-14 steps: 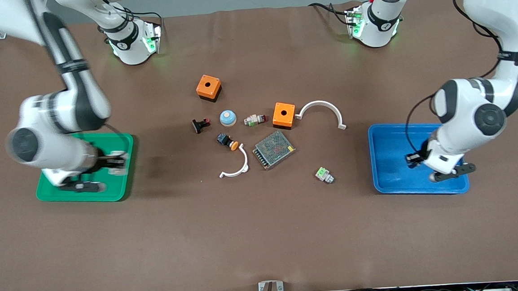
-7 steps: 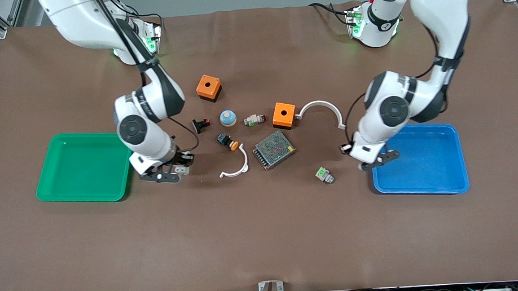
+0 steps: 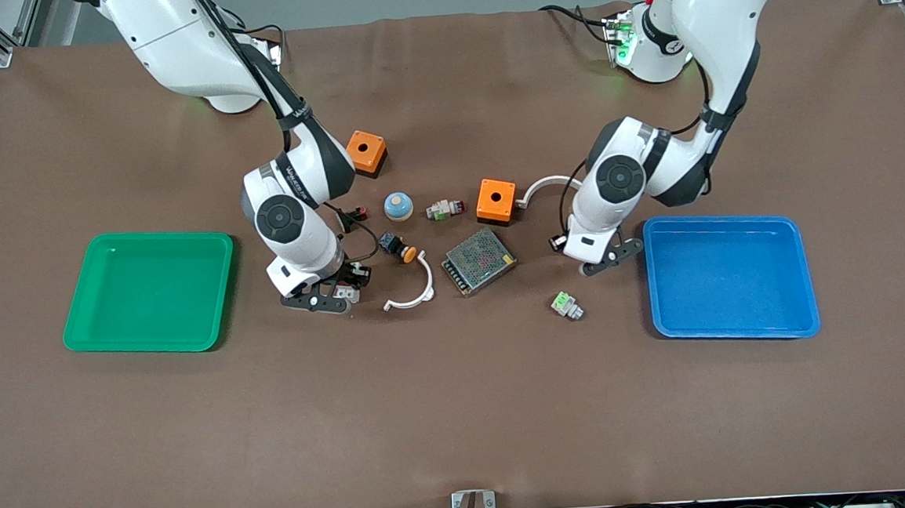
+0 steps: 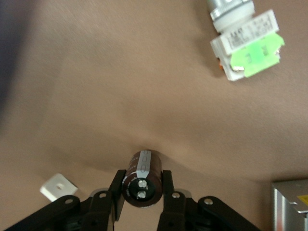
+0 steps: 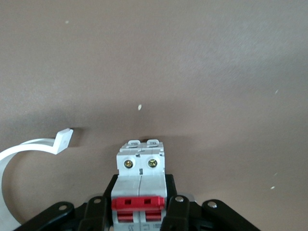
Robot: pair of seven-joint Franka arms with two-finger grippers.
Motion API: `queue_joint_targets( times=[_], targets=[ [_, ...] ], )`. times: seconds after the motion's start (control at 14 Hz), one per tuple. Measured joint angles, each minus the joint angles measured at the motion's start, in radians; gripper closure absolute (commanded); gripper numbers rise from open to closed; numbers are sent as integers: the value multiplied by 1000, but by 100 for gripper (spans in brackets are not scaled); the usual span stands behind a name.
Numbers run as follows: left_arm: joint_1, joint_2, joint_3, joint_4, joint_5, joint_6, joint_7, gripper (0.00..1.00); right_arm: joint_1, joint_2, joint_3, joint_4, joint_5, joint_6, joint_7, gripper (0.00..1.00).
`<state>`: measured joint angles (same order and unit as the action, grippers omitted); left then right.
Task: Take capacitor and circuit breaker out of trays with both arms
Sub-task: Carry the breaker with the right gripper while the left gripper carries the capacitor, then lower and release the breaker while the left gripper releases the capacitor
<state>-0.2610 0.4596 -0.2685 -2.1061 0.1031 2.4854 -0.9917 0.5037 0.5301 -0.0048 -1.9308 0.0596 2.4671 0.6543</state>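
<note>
My left gripper [image 3: 606, 259] is shut on the capacitor, a dark stubby cylinder with a grey stripe [image 4: 143, 168], gripped between both fingers just over the brown mat, between the mesh power supply [image 3: 479, 261] and the blue tray [image 3: 721, 219]. In the left wrist view the gripper [image 4: 142, 182] holds it end-on. My right gripper [image 3: 322, 301] is shut on the breaker, a white-grey block with a red lever [image 5: 140, 168], low over the mat between the green tray [image 3: 145, 237] and a white arc [image 3: 411, 288]. In the right wrist view the gripper [image 5: 140, 195] clamps its sides.
Mid-table lie two orange boxes [image 3: 495, 200] [image 3: 365, 152], a blue dome [image 3: 398, 205], a black push-button with orange cap [image 3: 397, 247], a black-and-red part [image 3: 352, 213], a second white arc [image 3: 546, 185], and a white-and-green connector [image 3: 566, 305] [image 4: 248, 50].
Both arms swung from over their trays toward the table's middle: the right gripper from over the green tray, the left from over the blue tray. Both now hang low over the mat.
</note>
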Motion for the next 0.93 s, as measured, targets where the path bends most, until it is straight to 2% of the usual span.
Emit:
queue_joint_targets(
  times=[0.07,0.14,0.21,0.29,0.57,0.71,0.93],
  targets=[
    [-4,6,0,-4,0,16,-11,91,8,5,0,0,0,5,12,100],
    [-7,11,0,-7,0,28,-19,69,16,9,0,0,0,9,23,96],
    [-9,10,0,-7,0,32,-31,28,22,12,0,1,0,11,30,68],
    [-10,11,0,-7,0,39,-39,1,24,13,-1,5,0,11,33,1],
    [-6,13,5,23,0,71,-58,0,23,15,-12,45,0,0,50,0],
    [17,-12,15,72,0,75,-58,0,12,15,-22,123,0,-114,51,0],
    [110,-95,19,146,0,40,43,0,-44,8,-31,311,-2,-360,-19,0]
  ],
)
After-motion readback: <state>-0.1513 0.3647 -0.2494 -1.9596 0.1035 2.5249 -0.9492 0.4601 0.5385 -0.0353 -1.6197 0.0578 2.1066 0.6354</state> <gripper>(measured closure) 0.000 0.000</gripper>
